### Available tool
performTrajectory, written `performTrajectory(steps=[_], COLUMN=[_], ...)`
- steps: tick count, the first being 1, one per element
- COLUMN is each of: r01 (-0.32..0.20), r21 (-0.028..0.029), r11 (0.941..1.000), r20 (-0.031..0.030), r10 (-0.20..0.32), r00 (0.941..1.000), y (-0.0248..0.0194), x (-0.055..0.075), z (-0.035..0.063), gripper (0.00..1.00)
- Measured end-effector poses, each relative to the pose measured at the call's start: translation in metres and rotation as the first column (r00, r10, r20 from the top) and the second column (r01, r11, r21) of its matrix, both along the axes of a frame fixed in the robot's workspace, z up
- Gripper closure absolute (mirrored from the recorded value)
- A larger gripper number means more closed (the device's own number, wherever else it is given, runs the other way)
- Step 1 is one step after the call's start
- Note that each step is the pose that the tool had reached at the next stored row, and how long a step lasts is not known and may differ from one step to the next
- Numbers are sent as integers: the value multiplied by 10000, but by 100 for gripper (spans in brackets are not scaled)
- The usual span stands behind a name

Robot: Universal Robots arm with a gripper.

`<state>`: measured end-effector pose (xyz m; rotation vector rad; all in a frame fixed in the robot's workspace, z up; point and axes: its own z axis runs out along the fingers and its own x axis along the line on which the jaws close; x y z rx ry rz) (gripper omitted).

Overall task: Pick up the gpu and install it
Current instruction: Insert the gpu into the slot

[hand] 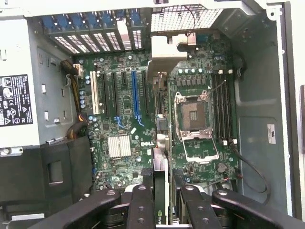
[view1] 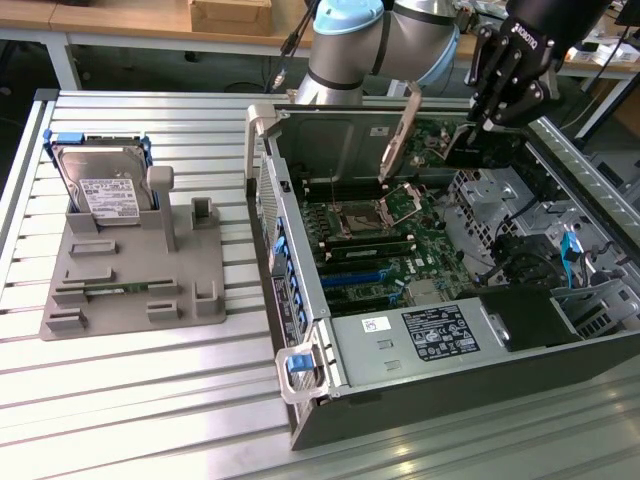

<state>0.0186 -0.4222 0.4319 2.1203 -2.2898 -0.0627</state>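
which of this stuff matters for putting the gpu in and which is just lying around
Part of the job:
- gpu, gripped by the fingers over the case
- open computer case
- motherboard with its blue slot

Just lying about:
- hard drive, standing in the grey holder
- power supply in the case

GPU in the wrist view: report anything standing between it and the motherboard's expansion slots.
Nothing visible does. The gpu hangs in the gripper over the open case, and the expansion slots lie bare. The black cable runs beyond the CPU socket, away from them.
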Motion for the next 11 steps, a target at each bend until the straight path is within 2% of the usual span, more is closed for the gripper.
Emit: performTrajectory(steps=[5, 11], r01=[-546, -1158], r21=[0, 0], r11=[9985, 9933], r20=[0, 0], r10=[546, 1158], r00=[9985, 9933], y=[0, 0], x=[0, 0], z=[0, 0], gripper=[73, 73])
